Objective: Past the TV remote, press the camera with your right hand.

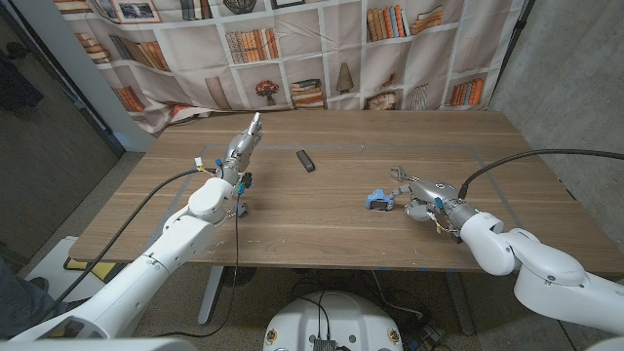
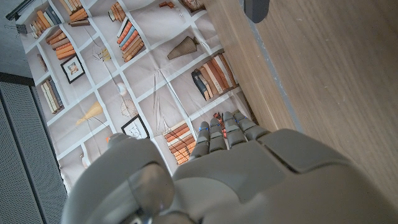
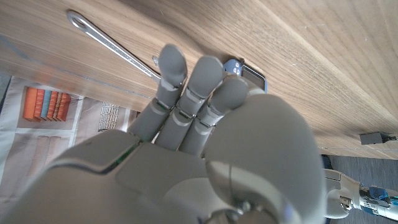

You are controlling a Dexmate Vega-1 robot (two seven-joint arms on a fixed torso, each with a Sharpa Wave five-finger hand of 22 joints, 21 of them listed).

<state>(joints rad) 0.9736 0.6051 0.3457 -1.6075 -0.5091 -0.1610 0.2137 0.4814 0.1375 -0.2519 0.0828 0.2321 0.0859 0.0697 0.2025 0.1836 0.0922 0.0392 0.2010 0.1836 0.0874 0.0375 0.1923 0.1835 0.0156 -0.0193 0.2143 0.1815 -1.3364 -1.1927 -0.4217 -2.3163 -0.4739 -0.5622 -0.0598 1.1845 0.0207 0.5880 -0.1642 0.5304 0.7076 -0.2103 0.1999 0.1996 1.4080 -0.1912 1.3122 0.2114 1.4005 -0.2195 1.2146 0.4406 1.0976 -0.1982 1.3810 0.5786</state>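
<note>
The camera (image 1: 378, 200) is small, blue and grey, and lies on the wooden table (image 1: 322, 224) right of centre. My right hand (image 1: 417, 192) is right beside it, fingers stretched out over its near side. In the right wrist view these fingers (image 3: 205, 81) cover part of the camera (image 3: 252, 74); I cannot tell whether they press on it. The black TV remote (image 1: 305, 161) lies farther back towards the middle, also seen at the top of the left wrist view. My left hand (image 1: 240, 153) stands at the left with fingers straight, holding nothing.
A thin metal piece (image 3: 112, 40) lies on the table beyond the right hand's fingers. A bookshelf-print curtain (image 1: 292, 49) hangs behind the far table edge. The remote's end (image 2: 256, 9) shows ahead of my left hand (image 2: 236, 168).
</note>
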